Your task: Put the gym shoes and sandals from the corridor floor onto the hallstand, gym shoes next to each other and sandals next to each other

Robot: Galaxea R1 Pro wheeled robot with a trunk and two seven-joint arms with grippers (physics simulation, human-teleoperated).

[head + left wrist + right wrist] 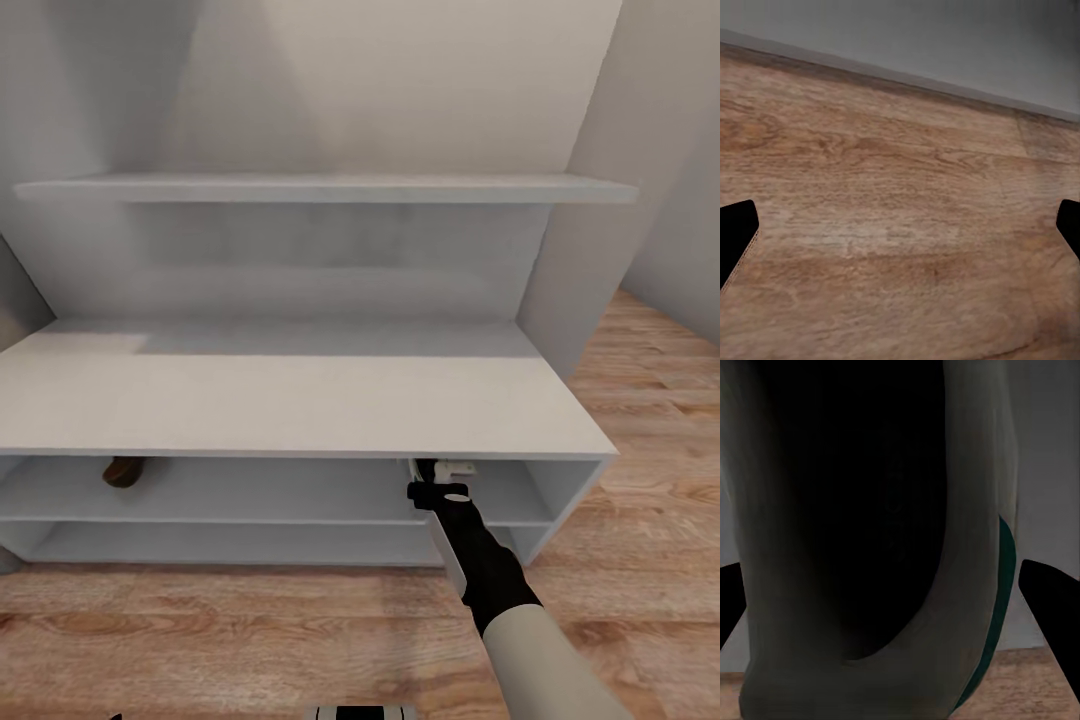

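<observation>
Right end effector grips gym shoe inside hallstand shelf; sandal — far left.

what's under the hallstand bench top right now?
On the upper open shelf of the hallstand: a brown sandal at left, and a gym shoe at the right end effector. The bench top hides the rest.

One big pale grey-white shoe rack with a flat bench top. It has two low open shelves under the top, and one long wall shelf above. One dark brown sandal peeks out on the upper low shelf. One white gym shoe with a green side stripe. One white and black robot arm reaches in
</observation>
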